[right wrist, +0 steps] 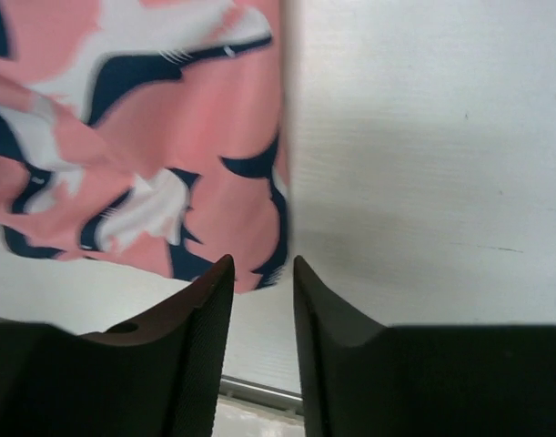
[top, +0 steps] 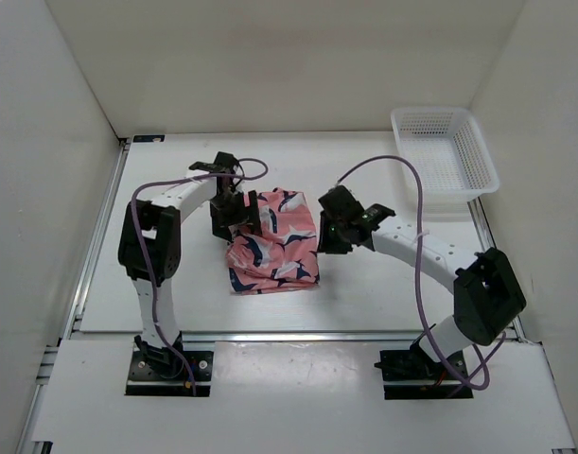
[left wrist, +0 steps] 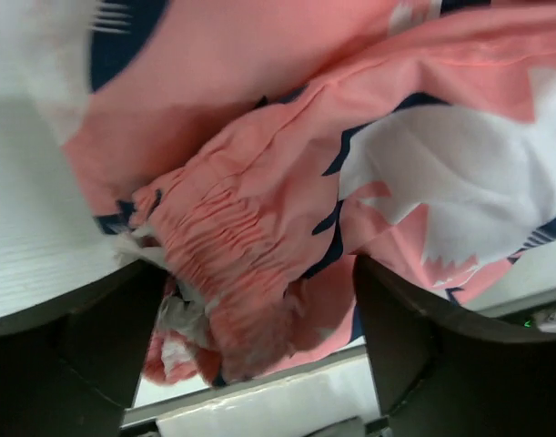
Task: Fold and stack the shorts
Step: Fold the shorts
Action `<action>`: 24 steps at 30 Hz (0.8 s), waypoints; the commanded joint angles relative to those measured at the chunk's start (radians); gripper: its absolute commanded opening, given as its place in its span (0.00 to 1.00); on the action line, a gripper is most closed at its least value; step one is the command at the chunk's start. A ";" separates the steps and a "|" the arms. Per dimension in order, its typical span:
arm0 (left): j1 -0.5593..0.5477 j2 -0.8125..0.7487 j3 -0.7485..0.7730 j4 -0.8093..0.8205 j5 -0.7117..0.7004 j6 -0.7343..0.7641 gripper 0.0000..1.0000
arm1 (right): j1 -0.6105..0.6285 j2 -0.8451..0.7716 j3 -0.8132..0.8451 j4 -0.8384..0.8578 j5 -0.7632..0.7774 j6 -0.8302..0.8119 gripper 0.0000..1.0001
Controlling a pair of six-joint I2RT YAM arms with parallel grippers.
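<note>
The salmon-pink fabric shorts printed with navy and white shark shapes point(top: 274, 241) lay part-folded on the white bench point(top: 393, 293). To fold them cleanly, the grip likely needed to take the whole gathered waistband rather than a single layer, and then carry it straight across. The left hand point(left wrist: 259, 269) hung low over the shorts' far left corner, its fingers wide apart astride that elastic band and pinching nothing. The right hand point(right wrist: 259, 264) sat just off the shorts' right edge, nearly closed and empty.
</note>
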 commanded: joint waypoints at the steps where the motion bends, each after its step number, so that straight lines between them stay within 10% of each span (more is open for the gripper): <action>1: 0.005 -0.107 0.076 -0.030 -0.108 -0.020 1.00 | 0.000 0.015 0.136 -0.012 0.038 -0.046 0.32; 7: -0.015 -0.251 0.122 -0.093 -0.264 -0.094 0.84 | -0.038 0.243 0.432 -0.058 0.001 -0.100 0.03; 13: -0.015 -0.262 -0.009 -0.021 -0.118 -0.103 0.10 | -0.097 0.519 0.685 -0.072 -0.057 -0.123 0.01; 24: -0.034 -0.003 0.039 0.036 -0.197 -0.042 0.10 | -0.190 0.754 0.773 -0.062 -0.024 -0.031 0.01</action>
